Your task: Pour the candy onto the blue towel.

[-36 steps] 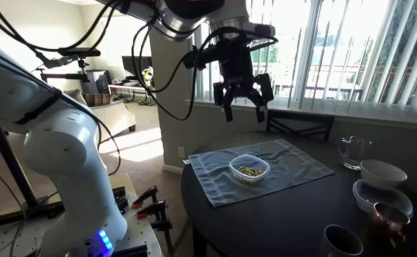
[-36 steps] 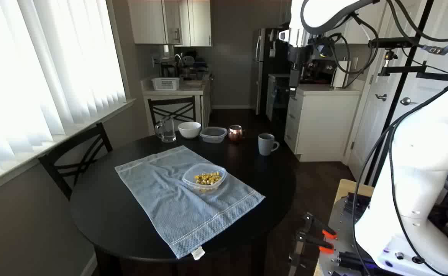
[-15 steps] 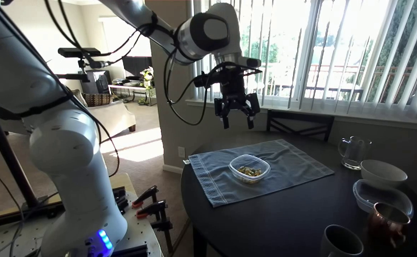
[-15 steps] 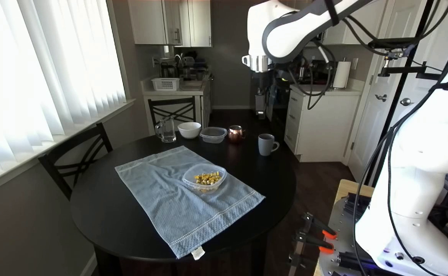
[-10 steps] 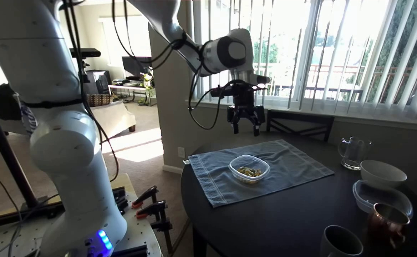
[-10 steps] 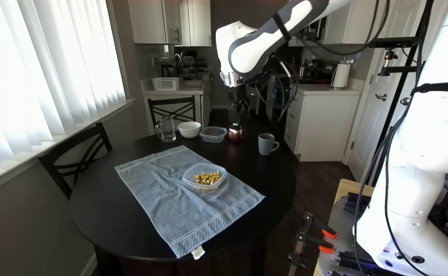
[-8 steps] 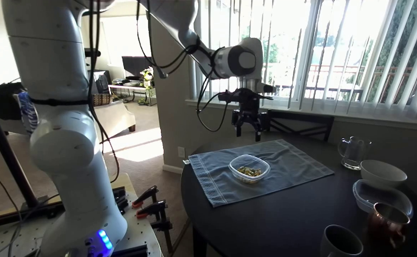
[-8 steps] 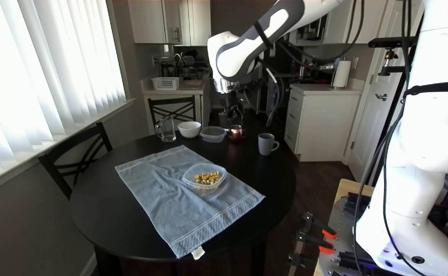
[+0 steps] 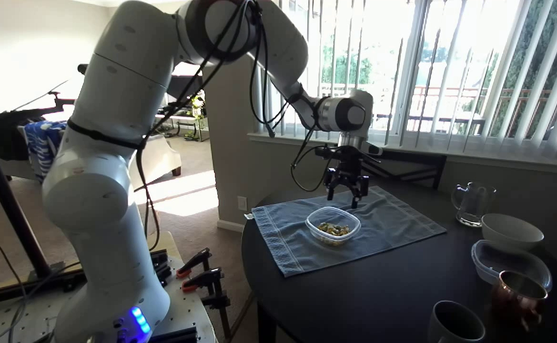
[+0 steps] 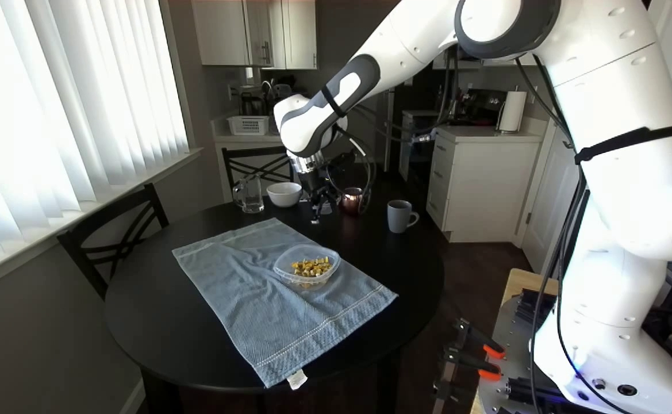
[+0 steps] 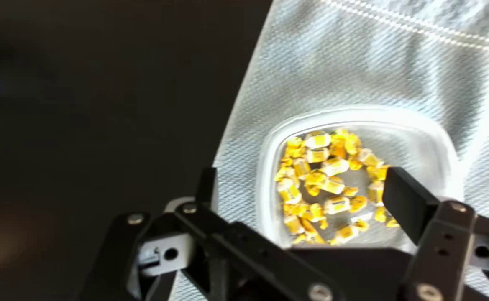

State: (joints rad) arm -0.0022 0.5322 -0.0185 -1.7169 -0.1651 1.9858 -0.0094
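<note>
Over the table (image 9: 388,295), the hand (image 9: 342,198) hangs, fingers (image 11: 407,205) parted, near a bowl (image 10: 294,260) of candy (image 11: 333,184).

Candy (image 10: 311,268) in tub (image 10: 287,259) on towel (image 10: 267,313), towel on table (image 10: 157,310), in an exterior view bowl (image 10: 284,196) at table's twelve o'clock, mug (image 10: 399,218) at two

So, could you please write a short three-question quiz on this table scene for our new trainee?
1. Multiple choice: what holds the candy?
A) the white bowl
B) the clear container on the blue towel
C) the white basket
2. True or false: the claw is open and grips nothing.
3. Count: how many mugs stand on the dark table?

Key:
1. B.
2. True.
3. Three: a glass mug, a copper mug and a grey mug.
</note>
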